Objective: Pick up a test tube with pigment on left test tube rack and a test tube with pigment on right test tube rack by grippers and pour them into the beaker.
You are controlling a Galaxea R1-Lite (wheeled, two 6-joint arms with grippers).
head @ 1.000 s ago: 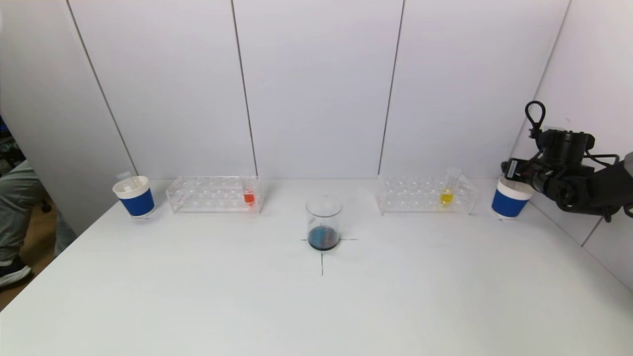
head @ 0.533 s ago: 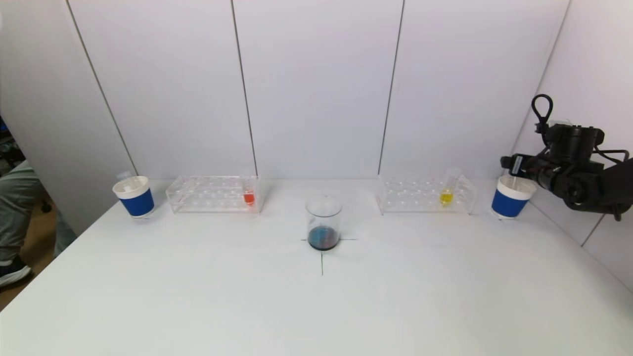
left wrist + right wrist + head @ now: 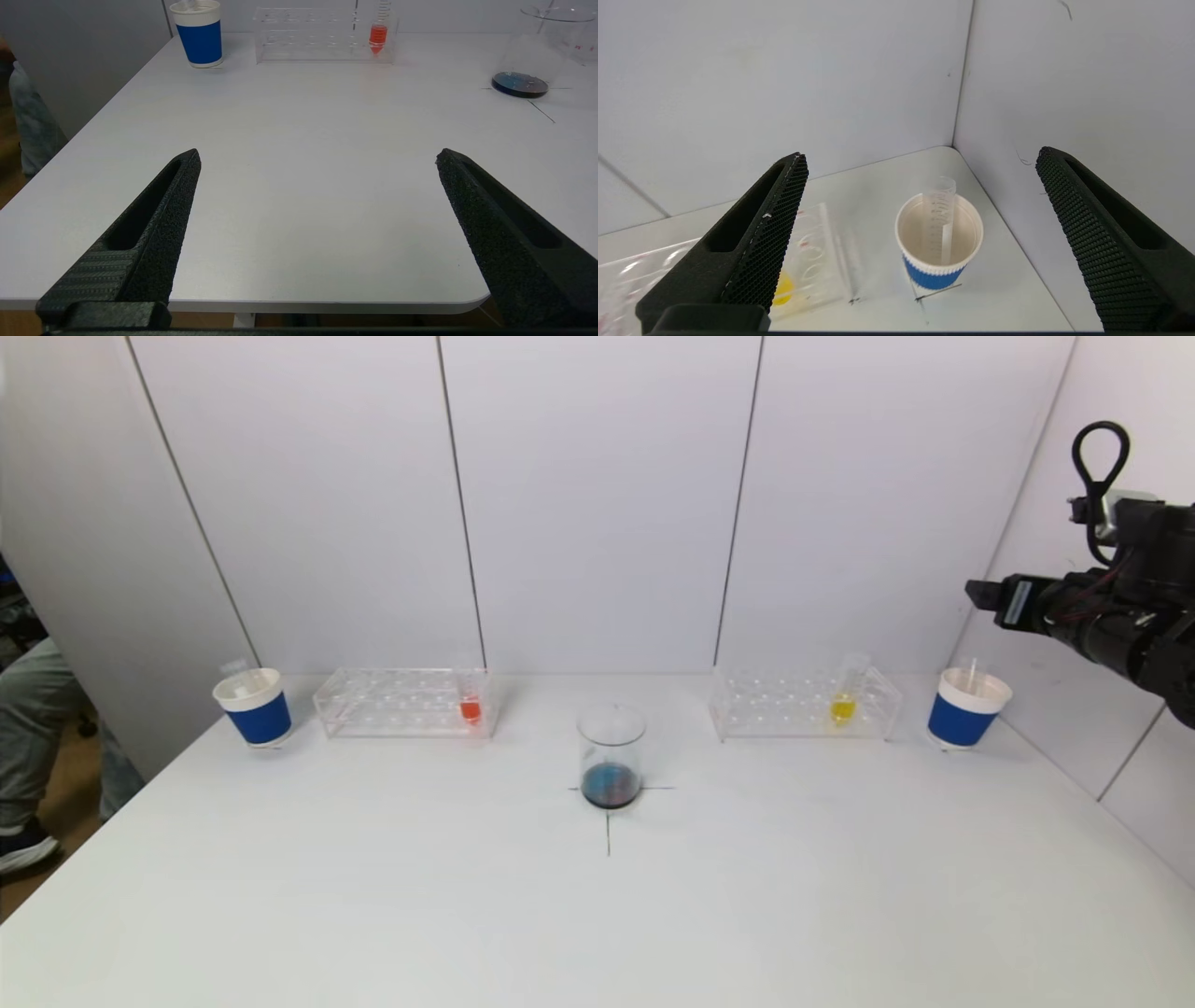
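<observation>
1. While my right gripper [image 3: 920, 158] hangs high over the far right corner of the table [image 3: 597, 915], its fingers stand spread wide and carry nothing.
2. Directly below that claw sits a blue-and-white paper cup [image 3: 939, 242] with a clear, empty graduated tube [image 3: 940, 214] leaning inside it; nothing touches my fingers.
3. My left gripper [image 3: 317, 158] is high at the table's near left edge, also released, nothing between the fingers. It does not show from the head.
4. Task items: a tube with yellow pigment [image 3: 843, 707] stands in the right rack [image 3: 805, 705], toward that rack's right end. A tube with red pigment [image 3: 470, 707] stands in the left rack [image 3: 403, 702], at its right end. Both look roughly upright, long axis near vertical, yellow one tipped slightly.
5. Beaker [image 3: 611, 756] sits mid-table on the cross mark, between the racks, dark blue liquid already in the bottom.
6. Second paper cup [image 3: 252, 707] stands just left of the left rack, something pale in it; cannot tell what.
7. Key relation: the yellow tube lies down and to my left of the right claw, just past the cup. Right arm is much the nearer to it. Red tube lies well ahead of the left claw, across open table.
8. Judgement: with tubes standing vertical, fingers should close from the sides on the upper glass, above the rack top, then lift straight up before swinging toward the beaker.
</observation>
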